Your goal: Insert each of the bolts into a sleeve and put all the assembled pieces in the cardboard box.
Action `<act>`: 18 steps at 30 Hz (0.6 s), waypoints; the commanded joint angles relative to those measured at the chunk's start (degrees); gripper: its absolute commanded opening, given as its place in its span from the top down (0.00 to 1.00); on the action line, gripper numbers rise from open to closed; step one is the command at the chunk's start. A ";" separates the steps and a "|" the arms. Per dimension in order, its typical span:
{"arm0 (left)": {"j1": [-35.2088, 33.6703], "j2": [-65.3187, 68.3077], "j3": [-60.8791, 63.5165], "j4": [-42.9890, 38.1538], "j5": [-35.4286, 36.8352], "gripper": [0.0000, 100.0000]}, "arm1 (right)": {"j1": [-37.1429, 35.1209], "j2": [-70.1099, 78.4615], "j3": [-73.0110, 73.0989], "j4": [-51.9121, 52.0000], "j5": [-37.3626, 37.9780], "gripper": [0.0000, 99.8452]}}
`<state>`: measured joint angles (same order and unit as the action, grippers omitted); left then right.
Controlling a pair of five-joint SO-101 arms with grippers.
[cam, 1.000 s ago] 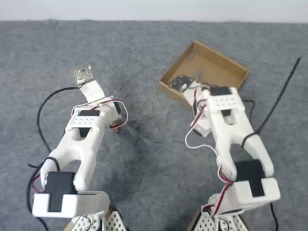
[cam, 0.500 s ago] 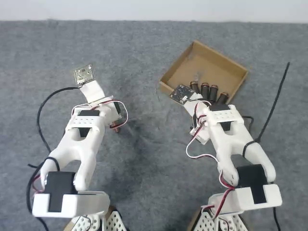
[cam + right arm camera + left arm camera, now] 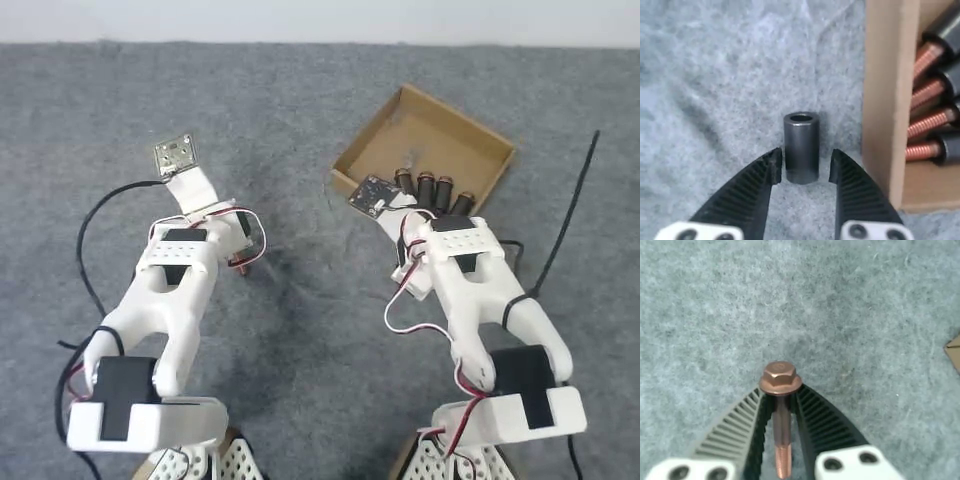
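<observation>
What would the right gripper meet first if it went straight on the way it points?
The sleeve, lying on its side between the open fingers of the right gripper, beside the cardboard box.

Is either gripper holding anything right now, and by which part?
The left gripper clamps the bolt by its shank, below the head. The right gripper stands open around the sleeve, holding nothing.

The bolt (image 3: 781, 384) is copper-coloured throughout. The left gripper (image 3: 781, 394) and right gripper (image 3: 806, 157) are black, ribbed inside. The sleeve (image 3: 801, 142) is dark grey, perhaps slightly glossy. The cardboard box (image 3: 887, 100) is tan; the assembled pieces (image 3: 932, 123) in it show copper threads and dark ends. The tabletop (image 3: 300, 100) is mottled grey.
</observation>
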<state>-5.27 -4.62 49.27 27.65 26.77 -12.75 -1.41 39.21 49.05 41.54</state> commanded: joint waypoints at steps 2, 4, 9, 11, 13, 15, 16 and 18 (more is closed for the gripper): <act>-0.35 -3.69 -0.48 -1.58 -0.88 0.99 | -0.57 -2.86 -1.58 -0.22 -0.09 0.94; -0.35 -3.69 -0.48 -1.58 -0.88 0.99 | -0.57 -2.24 -1.85 -0.31 -0.09 0.98; -0.35 -3.69 -0.48 -1.58 -0.88 0.99 | -0.13 2.24 -3.69 0.22 2.29 0.96; -0.35 -3.69 -0.48 -1.58 -0.88 0.99 | -0.04 3.38 -4.92 1.36 2.37 0.93; -0.35 -3.69 -0.48 -1.58 -0.88 0.99 | -0.40 3.82 -5.71 2.42 2.46 0.92; -0.35 -3.78 -0.48 -1.58 -0.88 0.99 | -0.48 3.82 -5.80 2.59 2.64 0.93; -0.35 -3.78 -0.48 -1.58 -0.88 0.99 | -0.48 3.82 -5.80 2.59 2.64 0.93; -0.35 -3.78 -0.48 -1.58 -0.88 0.99 | -0.48 3.82 -5.80 2.68 2.73 0.94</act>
<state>-5.27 -4.62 49.27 27.65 26.77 -12.84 2.73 35.87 51.25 42.86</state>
